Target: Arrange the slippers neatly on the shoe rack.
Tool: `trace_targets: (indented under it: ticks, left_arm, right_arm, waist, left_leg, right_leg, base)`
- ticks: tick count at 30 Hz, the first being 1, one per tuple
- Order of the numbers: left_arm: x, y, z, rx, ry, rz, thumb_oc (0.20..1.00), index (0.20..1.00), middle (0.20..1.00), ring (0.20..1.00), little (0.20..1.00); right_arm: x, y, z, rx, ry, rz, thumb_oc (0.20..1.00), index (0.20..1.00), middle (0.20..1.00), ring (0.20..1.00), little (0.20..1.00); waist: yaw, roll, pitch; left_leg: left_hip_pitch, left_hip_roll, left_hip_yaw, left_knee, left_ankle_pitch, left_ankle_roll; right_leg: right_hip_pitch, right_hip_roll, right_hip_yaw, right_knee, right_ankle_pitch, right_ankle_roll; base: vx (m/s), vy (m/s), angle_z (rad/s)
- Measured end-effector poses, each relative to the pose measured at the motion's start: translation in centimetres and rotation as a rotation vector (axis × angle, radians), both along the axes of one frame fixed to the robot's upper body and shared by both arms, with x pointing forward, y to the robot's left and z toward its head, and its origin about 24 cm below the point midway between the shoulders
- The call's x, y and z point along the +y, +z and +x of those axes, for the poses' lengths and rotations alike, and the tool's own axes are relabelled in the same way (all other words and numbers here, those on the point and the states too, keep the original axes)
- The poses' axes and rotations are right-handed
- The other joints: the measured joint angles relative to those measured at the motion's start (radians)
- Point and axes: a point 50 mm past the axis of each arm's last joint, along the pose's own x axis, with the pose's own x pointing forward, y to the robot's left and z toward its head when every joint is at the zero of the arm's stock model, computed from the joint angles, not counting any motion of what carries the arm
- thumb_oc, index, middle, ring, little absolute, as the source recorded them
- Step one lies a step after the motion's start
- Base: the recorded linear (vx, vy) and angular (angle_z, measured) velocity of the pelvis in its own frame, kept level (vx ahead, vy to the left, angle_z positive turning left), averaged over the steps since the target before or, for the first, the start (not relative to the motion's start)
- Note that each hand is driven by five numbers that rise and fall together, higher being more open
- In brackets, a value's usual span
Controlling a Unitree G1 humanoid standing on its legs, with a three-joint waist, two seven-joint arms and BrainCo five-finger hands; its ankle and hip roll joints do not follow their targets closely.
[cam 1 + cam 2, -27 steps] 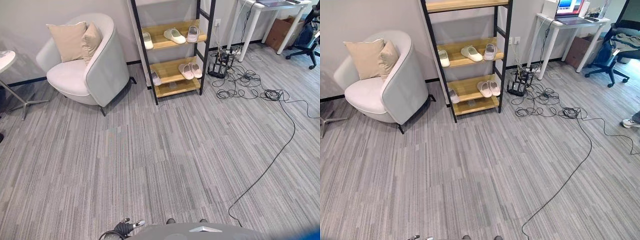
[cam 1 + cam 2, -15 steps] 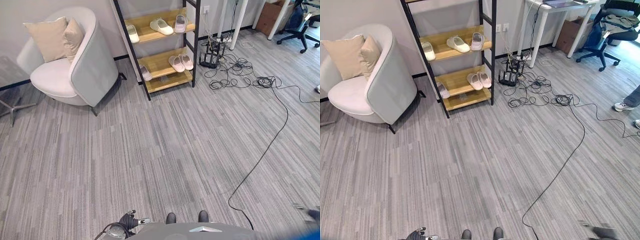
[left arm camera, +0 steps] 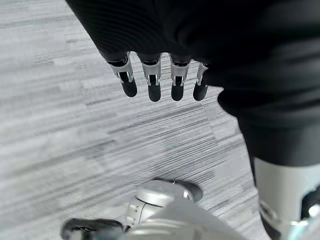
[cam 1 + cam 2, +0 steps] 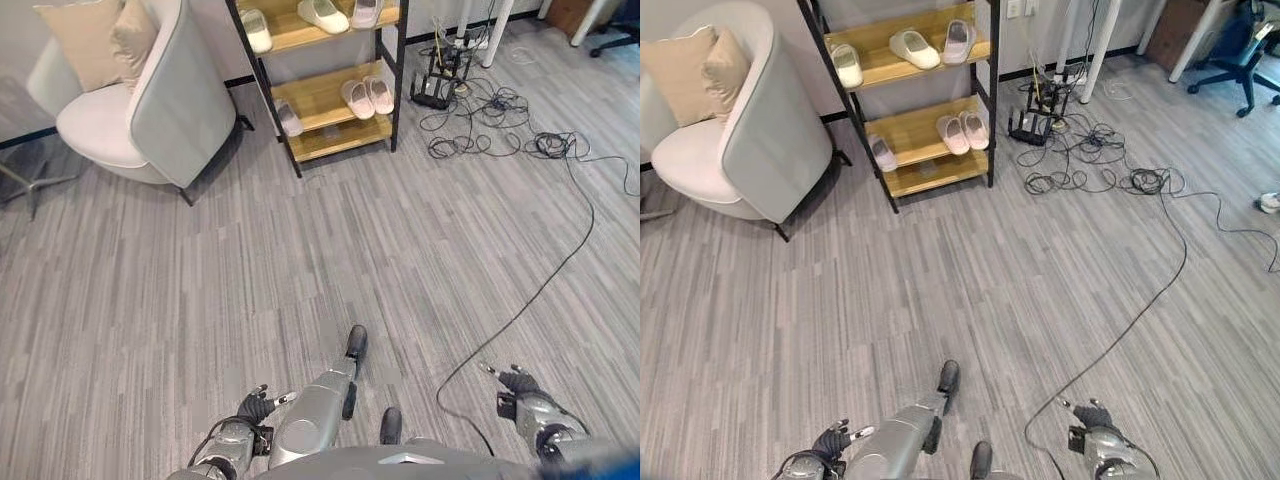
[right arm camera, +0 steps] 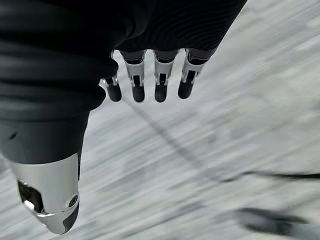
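Well short of the shoe rack [image 4: 902,110], out on open carpet. Six slippers already shelved: a pair [image 4: 962,130] side by side on the lower shelf with a single [image 4: 882,154] at its left end; up top, two [image 4: 932,46] lying askew and one [image 4: 848,66] off left. Left hand [image 4: 250,411] and right hand [image 4: 520,394] low, fingers relaxed and straight, carrying nothing. Probably tidying left: squaring those loose ones into pairs.

I see open carpet [image 4: 940,290] between me and the rack [image 4: 902,100]. An armchair [image 4: 740,150] stands just left of the rack. Cables [image 4: 1110,180] lie tangled on the floor to its right, one trailing toward me.
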Motion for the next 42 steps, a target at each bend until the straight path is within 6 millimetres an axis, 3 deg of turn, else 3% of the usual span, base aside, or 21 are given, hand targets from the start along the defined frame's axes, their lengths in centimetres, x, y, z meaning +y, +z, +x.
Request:
trace_targets:
  ticks: [1,3,4,6,8,10,12,14,17,19,21,24,26,29,32,34,36,39,40,41,42]
  left_arm:
    - [0.5,-0.1,-0.8,0.024,0.015,0.015,1.000,1.000,1.000,1.000,1.000]
    - [1.2,0.0,-0.9,0.039,0.014,0.036,1.000,1.000,1.000,1.000,1.000]
    - [1.8,0.1,-0.8,0.044,0.000,0.053,1.000,1.000,1.000,1.000,1.000]
    - [1.7,0.5,0.9,0.010,-0.021,0.060,1.000,1.000,1.000,1.000,1.000]
    - [1.5,0.4,0.9,0.030,-0.026,0.057,1.000,1.000,1.000,1.000,1.000]
    - [2.0,0.5,1.2,0.050,-0.051,0.080,1.000,1.000,1.000,1.000,1.000]
    - [2.7,0.8,1.7,0.050,-0.043,0.099,1.000,1.000,1.000,1.000,1.000]
    - [2.7,0.8,1.6,0.062,-0.079,0.120,1.000,1.000,1.000,1.000,1.000]
    - [1.8,0.1,-0.2,0.128,-0.200,0.138,1.000,1.000,1.000,1.000,1.000]
    - [1.4,-0.3,-1.9,0.168,-0.201,0.125,1.000,1.000,1.000,1.000,1.000]
    - [1.9,-0.3,-2.4,0.186,-0.192,0.137,1.000,1.000,1.000,1.000,1.000]
    - [1.9,-0.4,-2.7,0.189,-0.173,0.131,1.000,1.000,1.000,1.000,1.000]
    - [2.2,-0.3,-3.0,0.196,-0.149,0.134,1.000,1.000,1.000,1.000,1.000]
    - [2.0,0.4,0.8,0.093,-0.155,0.170,1.000,1.000,1.000,1.000,1.000]
    - [2.2,1.4,3.7,0.002,-0.162,0.205,1.000,1.000,1.000,1.000,1.000]
    - [0.7,0.8,3.1,0.025,-0.202,0.181,1.000,1.000,1.000,1.000,1.000]
    - [0.6,0.1,0.7,0.101,-0.185,0.169,1.000,1.000,1.000,1.000,1.000]
    - [1.6,-0.4,-2.6,0.192,-0.128,0.174,1.000,1.000,1.000,1.000,1.000]
    - [1.9,-0.3,-2.6,0.195,-0.131,0.183,1.000,1.000,1.000,1.000,1.000]
    - [3.6,0.4,-1.1,0.157,-0.121,0.226,1.000,1.000,1.000,1.000,1.000]
    - [4.7,0.7,-1.2,0.159,-0.100,0.249,1.000,1.000,1.000,1.000,1.000]
  right_arm:
    - [0.3,-0.4,-0.8,0.017,0.001,0.004,1.000,1.000,1.000,1.000,1.000]
    - [1.3,-1.3,-2.2,0.054,0.001,0.035,1.000,1.000,1.000,1.000,1.000]
    - [2.2,-1.8,-3.1,0.074,0.008,0.059,1.000,1.000,1.000,1.000,1.000]
    - [2.2,-1.8,-3.1,0.077,0.017,0.055,1.000,1.000,1.000,1.000,1.000]
    - [2.5,-1.2,-1.9,0.025,0.054,0.058,1.000,1.000,1.000,1.000,1.000]
    - [2.4,-1.4,-2.4,0.037,0.063,0.063,1.000,1.000,1.000,1.000,1.000]
    - [2.2,-1.3,-2.4,0.030,0.069,0.060,1.000,1.000,1.000,1.000,1.000]
    - [1.9,-1.6,-3.3,0.073,0.110,0.030,1.000,1.000,1.000,1.000,1.000]
    - [1.4,-2.1,-5.0,0.144,0.141,-0.015,1.000,1.000,1.000,1.000,1.000]
    - [0.7,-2.1,-5.8,0.163,0.159,-0.059,1.000,1.000,1.000,1.000,1.000]
    - [0.8,-1.8,-4.5,0.138,0.167,-0.062,1.000,1.000,1.000,1.000,1.000]
    - [1.1,-1.2,-3.0,0.095,0.216,-0.086,1.000,1.000,1.000,1.000,1.000]
    - [1.9,-1.0,-2.1,0.064,0.276,-0.091,1.000,1.000,1.000,1.000,1.000]
    - [2.4,-0.6,-0.9,0.024,0.275,-0.102,1.000,1.000,1.000,1.000,1.000]
    - [3.6,0.8,2.4,-0.074,0.291,-0.099,1.000,1.000,1.000,1.000,1.000]
    - [3.2,1.2,3.2,-0.089,0.277,-0.116,1.000,1.000,1.000,1.000,1.000]
    - [3.8,1.0,2.9,-0.083,0.287,-0.108,1.000,1.000,1.000,1.000,1.000]
    - [4.9,0.5,2.1,-0.090,0.301,-0.069,1.000,1.000,1.000,1.000,1.000]
    - [4.9,0.0,1.2,-0.064,0.300,-0.066,1.000,1.000,1.000,1.000,1.000]
    - [6.2,-0.6,0.2,-0.038,0.328,-0.034,1.000,1.000,1.000,1.000,1.000]
    - [6.7,-0.7,0.2,-0.033,0.356,-0.025,1.000,1.000,1.000,1.000,1.000]
  waist:
    - [-0.023,0.002,-0.021]
    - [-0.039,-0.031,-0.030]
    - [-0.045,-0.061,-0.051]
    - [-0.056,-0.064,-0.053]
    - [-0.058,-0.002,-0.031]
    - [-0.051,0.040,-0.036]
    - [-0.090,0.040,-0.021]
    - [-0.148,0.025,-0.025]
    - [-0.158,-0.047,-0.061]
    - [-0.132,-0.040,-0.097]
    - [-0.102,-0.042,-0.096]
    - [-0.087,-0.043,-0.098]
    - [-0.101,-0.049,-0.121]
    - [-0.081,-0.087,-0.084]
    - [-0.082,-0.084,0.007]
    - [-0.073,-0.022,0.033]
    - [-0.034,0.027,0.018]
    - [-0.041,0.021,-0.036]
    - [-0.038,0.018,-0.058]
    - [-0.059,-0.079,-0.074]
    - [-0.032,-0.070,-0.093]
  left_leg:
    - [0.088,0.007,-0.005,-0.039,0.060,0.066]
    - [0.175,0.013,-0.014,-0.063,0.028,0.110]
    - [0.219,0.007,-0.022,-0.051,-0.012,0.114]
    - [0.232,-0.012,-0.033,0.032,-0.074,0.132]
    - [0.278,0.005,-0.059,0.137,-0.194,0.167]
    - [0.371,0.045,-0.187,0.072,-0.221,0.121]
    - [0.423,0.068,-0.228,0.059,-0.231,0.103]
    - [0.478,0.060,-0.281,0.049,-0.263,0.049]
    - [0.581,-0.009,-0.210,0.049,-0.276,0.026]
    - [0.563,-0.035,-0.190,0.192,-0.295,-0.034]
    - [0.467,0.012,-0.190,0.246,-0.369,-0.021]
    - [0.354,0.165,-0.247,0.229,-0.349,-0.081]
    - [0.344,0.166,-0.264,0.261,-0.347,-0.088]
    - [0.051,0.115,-0.128,0.755,-0.251,-0.115]
    - [0.002,0.206,-0.033,0.426,-0.269,-0.065]
    - [0.002,0.028,-0.037,-0.097,-0.081,-0.043]
    - [0.015,0.005,-0.110,-0.056,-0.013,-0.042]
    - [0.092,-0.028,-0.087,-0.020,-0.021,-0.034]
    - [0.116,-0.026,-0.080,-0.032,-0.040,-0.085]
    - [0.070,-0.051,0.009,0.095,-0.155,-0.111]
    - [0.081,0.065,-0.005,0.156,-0.137,0.038]
  right_leg:
    - [0.035,0.009,-0.025,0.054,-0.035,0.054]
    - [-0.069,-0.005,-0.053,0.397,-0.069,0.138]
    - [-0.211,-0.060,-0.084,0.732,-0.060,0.203]
    - [-0.332,-0.169,-0.111,0.935,-0.002,0.264]
    - [-0.385,-0.281,-0.202,1.064,0.074,0.206]
    - [-0.409,-0.244,-0.296,0.749,0.024,0.126]
    - [-0.419,-0.117,-0.281,0.310,0.056,0.110]
    - [-0.441,-0.040,-0.161,0.164,0.101,0.121]
    - [-0.467,-0.017,-0.164,0.200,0.220,-0.038]
    - [-0.426,0.013,-0.088,0.191,0.289,-0.098]
    - [-0.325,0.018,-0.081,0.047,0.307,-0.092]
    - [-0.252,0.050,-0.102,0.018,0.282,-0.072]
    - [-0.230,0.063,-0.117,-0.018,0.271,-0.048]
    - [-0.227,0.032,-0.146,-0.016,0.243,-0.063]
    - [-0.178,-0.005,-0.173,-0.018,0.184,-0.061]
    - [-0.115,-0.066,-0.189,-0.021,0.135,0.022]
    - [-0.066,-0.052,-0.136,-0.012,0.085,0.050]
    - [-0.070,-0.068,-0.120,0.186,-0.024,0.094]
    - [-0.071,-0.045,-0.136,0.212,-0.024,0.094]
    - [-0.070,-0.101,-0.132,0.204,0.010,0.065]
    - [-0.092,-0.120,-0.131,0.303,0.044,0.128]
  base:
    - [0.32,0.219,-0.41]
    - [0.20,0.188,-0.07]
    - [0.24,0.231,-0.19]
    - [0.31,0.231,0.01]
    - [0.38,-0.010,0.03]
    - [0.34,-0.129,0.09]
    - [0.38,-0.114,0.68]
    - [0.28,-0.093,1.19]
    - [0.21,-0.117,0.75]
    - [0.22,-0.209,0.07]
    - [0.21,-0.240,0.03]
    - [0.18,-0.232,-0.06]
    - [0.01,-0.144,0.14]
    - [0.03,-0.085,0.52]
    - [0.17,0.106,0.50]
    - [0.29,0.266,0.23]
    - [0.34,0.272,-0.88]
    - [0.15,0.129,-0.69]
    - [0.12,0.160,0.05]
    - [0.09,0.158,-0.54]
    - [0.08,0.200,-0.38]
